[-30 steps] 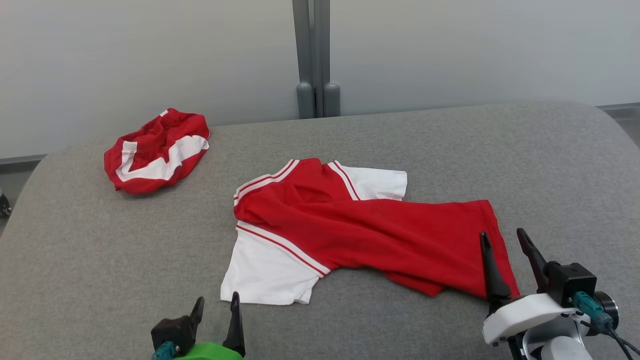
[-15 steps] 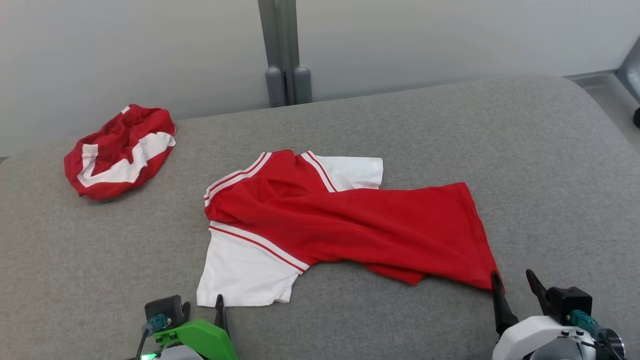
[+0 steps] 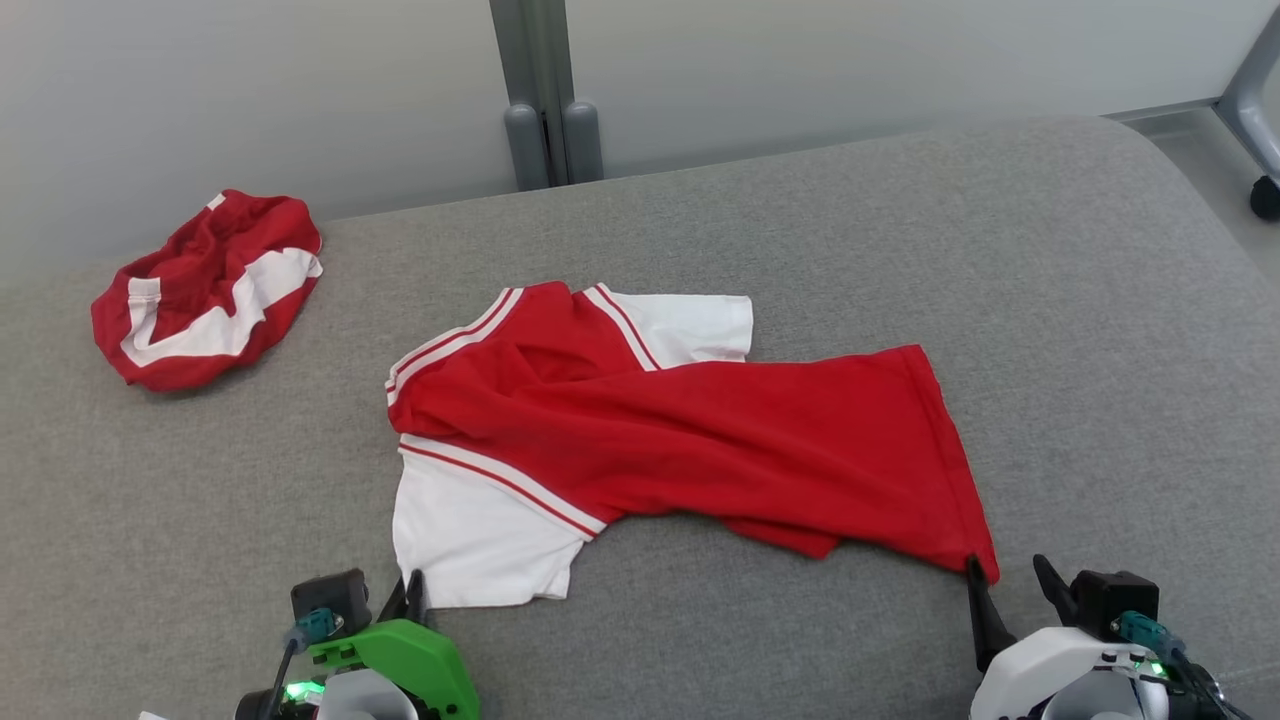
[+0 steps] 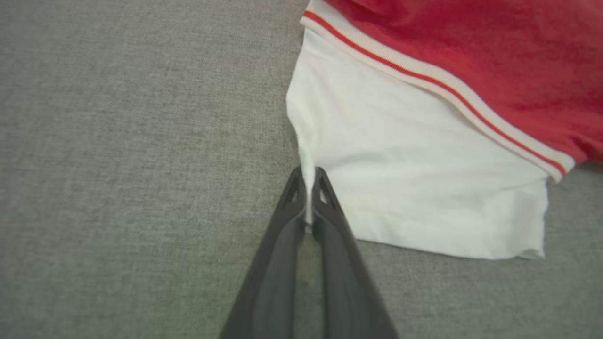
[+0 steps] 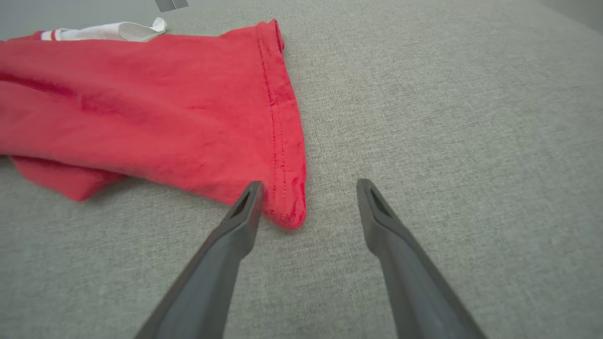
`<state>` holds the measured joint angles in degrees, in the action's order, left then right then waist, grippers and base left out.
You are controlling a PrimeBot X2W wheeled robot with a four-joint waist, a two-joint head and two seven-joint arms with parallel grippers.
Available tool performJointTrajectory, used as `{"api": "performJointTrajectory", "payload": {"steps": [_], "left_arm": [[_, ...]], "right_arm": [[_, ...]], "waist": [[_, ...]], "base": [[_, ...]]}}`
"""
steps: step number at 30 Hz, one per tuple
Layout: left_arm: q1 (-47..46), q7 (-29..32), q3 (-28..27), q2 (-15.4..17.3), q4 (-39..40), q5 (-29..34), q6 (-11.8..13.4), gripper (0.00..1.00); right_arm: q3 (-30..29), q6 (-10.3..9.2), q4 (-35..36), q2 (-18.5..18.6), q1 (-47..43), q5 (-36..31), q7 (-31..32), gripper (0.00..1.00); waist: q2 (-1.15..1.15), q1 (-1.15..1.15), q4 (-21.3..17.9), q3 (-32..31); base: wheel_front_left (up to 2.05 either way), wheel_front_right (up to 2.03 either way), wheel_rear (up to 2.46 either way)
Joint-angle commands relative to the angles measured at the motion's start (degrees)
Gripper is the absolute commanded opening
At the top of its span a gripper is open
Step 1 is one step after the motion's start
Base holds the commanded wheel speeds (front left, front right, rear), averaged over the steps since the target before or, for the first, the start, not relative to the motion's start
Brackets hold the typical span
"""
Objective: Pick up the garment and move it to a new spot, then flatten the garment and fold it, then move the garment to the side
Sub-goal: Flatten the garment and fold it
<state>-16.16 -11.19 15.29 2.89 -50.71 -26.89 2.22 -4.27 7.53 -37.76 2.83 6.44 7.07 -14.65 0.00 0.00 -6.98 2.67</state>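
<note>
Since a second ago the left gripper has been brought shut on the edge of the white sleeve, where its fingers were parted before. A thin fold of cloth is pinched between the tips. The right gripper has been drawn back from over the red hem to the near corner and is held wide open. That corner lies between the fingers, just beside the left-hand one in the wrist view, and nothing is gripped. The garment, a red shirt with white sleeves, is spread rumpled at the middle of the grey padded surface. A red-and-white bundle is seen well apart at the far left.
</note>
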Motion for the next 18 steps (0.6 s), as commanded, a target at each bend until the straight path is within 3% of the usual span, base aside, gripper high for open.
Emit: {"api": "performJointTrajectory", "payload": {"steps": [1, 6, 7, 8, 9, 10, 13, 15, 18], "left_arm": [[-0.15, -0.24, 0.37, 0.13, -0.72, -0.19, -0.11, 0.00], [0.48, -1.38, 0.73, 0.17, -0.15, -0.36, -0.33, 0.00], [0.64, -1.52, 0.80, 0.17, 0.01, -0.40, -0.33, 0.00], [0.79, -1.65, 0.85, 0.17, 0.23, -0.48, -0.27, 0.00], [0.90, -1.79, 0.90, 0.17, 0.41, -0.53, -0.24, 0.00], [1.04, -1.94, 0.97, 0.16, 0.66, -0.62, -0.19, 0.00], [1.37, -2.17, 1.14, 0.16, 1.35, -0.69, -0.14, 0.00], [1.43, -2.32, 1.28, 0.15, 2.06, -0.86, -0.35, 0.00], [1.49, -2.78, 1.10, 0.14, 4.17, -1.50, -0.88, 0.00]], "right_arm": [[-0.02, -0.08, -1.27, 0.14, 1.19, 0.14, -0.09, 1.00], [0.58, -0.08, -6.34, 0.11, 2.85, 0.87, 0.31, 1.00], [0.77, -0.08, -7.20, 0.12, 3.12, 1.06, 0.30, 0.95], [1.16, -0.08, -8.13, 0.11, 3.48, 1.16, 0.27, 0.77], [1.53, -0.08, -8.83, 0.05, 3.68, 1.08, 0.28, 0.68], [1.92, -0.08, -9.89, 0.03, 3.92, 0.85, 0.44, 0.49], [2.86, -0.08, -11.91, 0.02, 4.76, 1.53, 0.76, 0.34], [2.99, -0.08, -12.37, 0.03, 5.52, 1.68, 0.47, 0.00], [2.54, -0.08, -10.88, 0.06, 6.65, 2.70, -0.22, 0.00]], "waist": [[0.00, 0.00, 0.81, 0.04], [0.00, 0.00, 2.36, -0.36], [0.00, 0.00, 2.59, -0.45], [0.00, 0.00, 2.82, -0.52], [0.00, 0.00, 2.95, -0.56], [0.00, 0.00, 3.10, -0.60], [0.00, 0.00, 3.44, -0.67], [0.00, 0.00, 3.57, -0.73], [0.00, 0.00, 3.59, -1.04]], "base": [[0.00, 0.00, 0.00], [0.00, 0.00, 0.00], [0.00, 0.00, 0.00], [0.00, 0.00, 0.00], [0.00, 0.00, 0.00], [0.00, 0.00, 0.00], [0.00, 0.00, 0.00], [0.00, 0.00, 0.00], [0.00, 0.00, 0.00]]}}
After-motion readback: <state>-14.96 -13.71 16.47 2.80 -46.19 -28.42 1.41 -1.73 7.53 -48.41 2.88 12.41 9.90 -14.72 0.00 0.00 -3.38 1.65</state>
